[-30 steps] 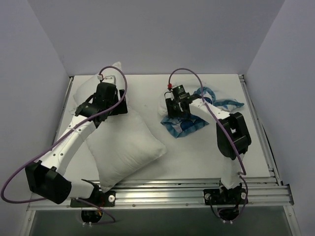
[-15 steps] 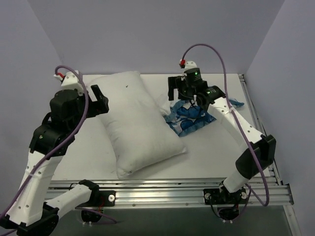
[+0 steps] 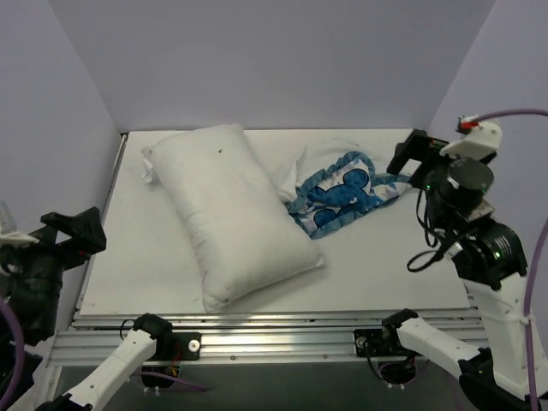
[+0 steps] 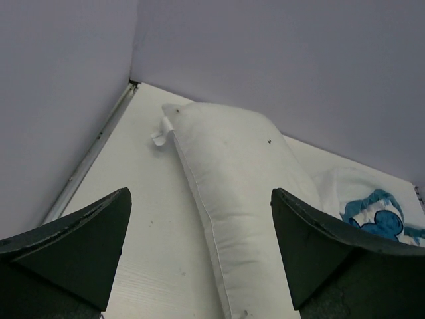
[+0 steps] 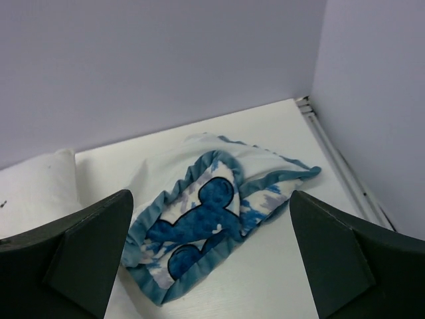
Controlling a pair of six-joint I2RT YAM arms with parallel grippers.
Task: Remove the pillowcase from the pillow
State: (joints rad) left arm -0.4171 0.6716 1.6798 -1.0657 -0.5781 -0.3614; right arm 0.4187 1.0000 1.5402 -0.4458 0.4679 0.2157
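Top: plump plain white pillow [image 3: 231, 214] lies diagonally on white table [image 3: 385, 265], crumpled blue-ruffled mouse-print pillowcase [image 3: 342, 193] touching its right side; left tool [image 3: 73, 229] and right tool [image 3: 417, 152] released, well apart | Left wrist: pillow ahead, untouched | Right wrist: pillowcase ahead, untouched

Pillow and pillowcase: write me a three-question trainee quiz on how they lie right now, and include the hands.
1. True or false: the pillow is inside the pillowcase.
2. In the top view, where does the pillowcase lie relative to the pillow? A) to its left B) to its right C) spread over its top
3. Fill in: the left hand and right hand are both ____, holding nothing.

Key: 1 false, the bare white pillow lies beside the crumpled pillowcase; 2 B; 3 open.
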